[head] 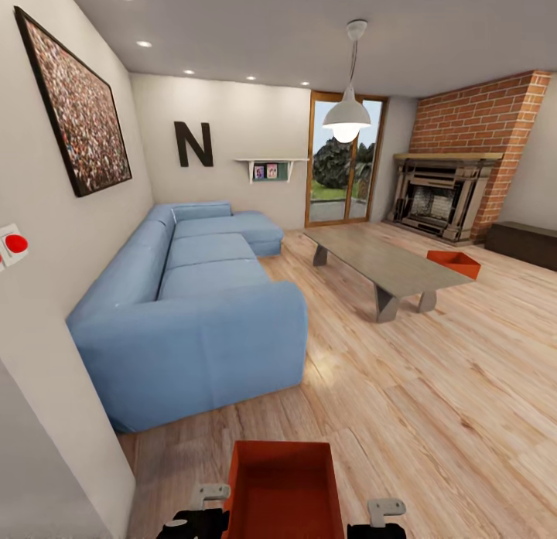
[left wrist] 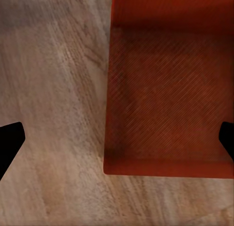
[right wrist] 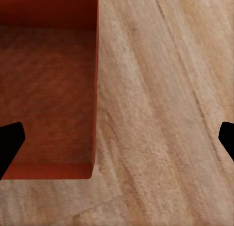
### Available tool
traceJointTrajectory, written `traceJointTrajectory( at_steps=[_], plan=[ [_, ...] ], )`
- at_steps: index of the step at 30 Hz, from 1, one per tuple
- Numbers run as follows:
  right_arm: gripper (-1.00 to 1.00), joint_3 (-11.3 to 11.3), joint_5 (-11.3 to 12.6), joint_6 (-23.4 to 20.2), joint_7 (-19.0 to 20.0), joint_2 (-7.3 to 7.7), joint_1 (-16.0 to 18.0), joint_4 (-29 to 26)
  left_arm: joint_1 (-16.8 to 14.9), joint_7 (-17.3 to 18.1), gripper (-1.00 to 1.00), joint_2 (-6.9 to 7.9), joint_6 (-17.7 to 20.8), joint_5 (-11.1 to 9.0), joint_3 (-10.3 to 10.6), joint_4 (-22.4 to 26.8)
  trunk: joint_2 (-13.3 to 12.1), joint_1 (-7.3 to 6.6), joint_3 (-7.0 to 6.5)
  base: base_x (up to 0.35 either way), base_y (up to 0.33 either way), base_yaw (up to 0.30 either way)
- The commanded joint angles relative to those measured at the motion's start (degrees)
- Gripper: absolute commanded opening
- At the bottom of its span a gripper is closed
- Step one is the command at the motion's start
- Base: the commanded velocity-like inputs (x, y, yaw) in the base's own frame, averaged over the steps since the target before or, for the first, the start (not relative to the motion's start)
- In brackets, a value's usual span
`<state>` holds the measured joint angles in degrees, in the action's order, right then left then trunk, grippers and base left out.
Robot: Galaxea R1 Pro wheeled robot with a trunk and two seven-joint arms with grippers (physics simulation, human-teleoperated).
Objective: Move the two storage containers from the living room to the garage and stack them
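Note:
One orange-red storage container (head: pixel 282 489) lies on the living room's wood-plank floor right in front of me, between my two arms. My left gripper (head: pixel 203 512) is open and straddles the container's left wall (left wrist: pixel 109 99): one fingertip (left wrist: pixel 9 143) hangs over bare floor, the other over the bin's inside. My right gripper (head: pixel 381 520) is also open and spans the right wall (right wrist: pixel 94 89) the same way. Nothing is pinched by either. The second storage container (head: pixel 453 262) sits on the floor beyond the grey low table (head: pixel 387 264), at the right.
A blue sectional sofa (head: pixel 193 299) fills the left side along the white wall (head: pixel 46 237). At the far right are a brick fireplace (head: pixel 445 195) and a dark brown chest (head: pixel 526 243). Glass doors (head: pixel 344 164) stand at the back. Open wood floor (head: pixel 433 400) stretches ahead to the right.

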<state>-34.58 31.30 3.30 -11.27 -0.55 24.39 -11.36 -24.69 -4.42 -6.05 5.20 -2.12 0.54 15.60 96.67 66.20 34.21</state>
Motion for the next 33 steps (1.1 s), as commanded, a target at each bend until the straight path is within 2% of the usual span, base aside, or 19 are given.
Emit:
traceJointTrajectory(
  at_steps=[1,11,15,16,18,33],
  plan=[
    [1.00,-0.5,0.6,0.3,-0.3,-0.01,0.0,0.0,0.0,-0.2,1.00,-0.01,0.3,-0.2,0.1,0.1,0.4,0.22,0.25,0.000,0.000,0.000],
    [1.00,-0.5,0.6,0.3,-1.1,0.00,0.0,0.0,0.0,-0.2,1.00,-0.01,0.3,-0.2,0.1,0.1,4.5,2.42,2.05,0.000,0.000,0.000],
    [1.00,-0.5,0.6,0.1,-2.6,0.00,0.0,0.0,0.0,-0.2,1.00,0.05,0.3,-0.2,0.1,0.1,6.1,3.30,2.77,0.000,0.000,0.000],
    [1.00,-0.5,0.6,0.2,-4.6,-0.05,0.0,0.0,0.0,-0.2,1.00,0.07,0.3,-0.2,0.1,0.2,6.5,3.51,2.95,0.000,0.000,0.000],
    [1.00,-0.5,0.6,0.2,-5.5,-0.05,0.0,-0.4,0.0,-0.2,1.00,0.08,0.3,-0.2,0.1,0.2,7.3,3.95,3.31,0.000,0.000,0.000],
    [1.00,-0.5,0.6,-0.1,-6.0,0.11,0.0,-1.8,0.0,-0.2,1.00,0.08,0.3,-0.2,0.1,0.2,13.3,7.25,6.70,0.000,0.000,0.089]
  ],
)
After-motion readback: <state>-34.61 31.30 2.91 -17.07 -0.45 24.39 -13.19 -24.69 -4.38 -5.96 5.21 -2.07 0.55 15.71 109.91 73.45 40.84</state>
